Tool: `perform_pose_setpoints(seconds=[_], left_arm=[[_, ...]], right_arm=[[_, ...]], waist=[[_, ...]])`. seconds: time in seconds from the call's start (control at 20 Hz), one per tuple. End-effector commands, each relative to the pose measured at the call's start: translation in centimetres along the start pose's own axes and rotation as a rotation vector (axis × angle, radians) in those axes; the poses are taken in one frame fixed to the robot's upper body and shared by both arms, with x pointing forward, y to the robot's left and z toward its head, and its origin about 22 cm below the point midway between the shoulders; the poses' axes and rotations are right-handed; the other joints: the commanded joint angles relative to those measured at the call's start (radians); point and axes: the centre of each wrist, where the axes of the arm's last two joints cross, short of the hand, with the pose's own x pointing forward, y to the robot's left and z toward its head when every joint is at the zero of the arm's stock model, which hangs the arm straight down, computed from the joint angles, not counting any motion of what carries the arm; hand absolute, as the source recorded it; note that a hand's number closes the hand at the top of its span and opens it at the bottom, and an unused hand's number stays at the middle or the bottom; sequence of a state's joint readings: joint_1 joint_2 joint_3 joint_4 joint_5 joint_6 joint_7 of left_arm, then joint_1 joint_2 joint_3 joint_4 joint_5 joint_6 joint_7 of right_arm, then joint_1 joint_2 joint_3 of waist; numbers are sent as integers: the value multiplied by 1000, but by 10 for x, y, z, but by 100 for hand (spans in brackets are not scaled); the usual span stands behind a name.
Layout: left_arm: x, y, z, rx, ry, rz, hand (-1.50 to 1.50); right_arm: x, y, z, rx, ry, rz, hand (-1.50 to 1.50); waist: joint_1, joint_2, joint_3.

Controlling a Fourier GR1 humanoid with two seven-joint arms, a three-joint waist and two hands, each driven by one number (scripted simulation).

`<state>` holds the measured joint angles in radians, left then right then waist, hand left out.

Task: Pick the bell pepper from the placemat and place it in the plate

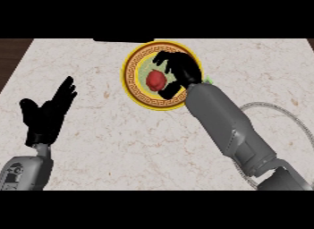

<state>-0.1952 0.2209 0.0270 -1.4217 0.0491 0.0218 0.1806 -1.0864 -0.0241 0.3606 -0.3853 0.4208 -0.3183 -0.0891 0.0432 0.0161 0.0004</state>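
Note:
The red bell pepper (155,80) is over the middle of a round plate (130,76) with a yellow patterned rim, at the back of the counter. My right hand (180,68) reaches over the plate from the right. Its fingers curl above the pepper and its thumb below, but it is not shut on the pepper. I cannot tell whether the pepper touches the plate. The pale placemat (285,134) with a grey border lies at the right, partly hidden by my right forearm. My left hand (48,114) rests open at the left, fingers up.
A small green bit (210,82) peeks out beside my right wrist, just right of the plate. The marble counter (120,143) spreads between the two arms. Dark wood (4,58) borders the counter at the far left.

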Motion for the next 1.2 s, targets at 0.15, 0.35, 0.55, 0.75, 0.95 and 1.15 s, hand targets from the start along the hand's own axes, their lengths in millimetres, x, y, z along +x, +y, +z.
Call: perform_pose_setpoints(seconds=[0.15,0.35,0.55,0.75,0.95,1.15], left_arm=[[-4,-7,3,-6,-4,3,0],[1,7,0,8,15,-2,0],[1,2,3,30,-10,-7,0],[-13,11,5,28,15,-3,0],[-11,-4,-2,37,26,3,0],[-11,0,6,30,6,1,0]], right_arm=[[-18,-13,-4,-51,-148,-52,-150],[-4,-36,-10,-158,-347,-247,-150],[26,-41,-18,-125,-424,-472,-150],[18,-38,-17,-67,-254,-644,-150],[-9,-60,-15,76,-226,-778,-150],[-50,-40,4,60,-234,-786,-150]], waist=[[8,3,1],[-12,-6,2],[-26,-15,1],[-25,-13,0],[-38,-12,0],[-21,-8,0]])
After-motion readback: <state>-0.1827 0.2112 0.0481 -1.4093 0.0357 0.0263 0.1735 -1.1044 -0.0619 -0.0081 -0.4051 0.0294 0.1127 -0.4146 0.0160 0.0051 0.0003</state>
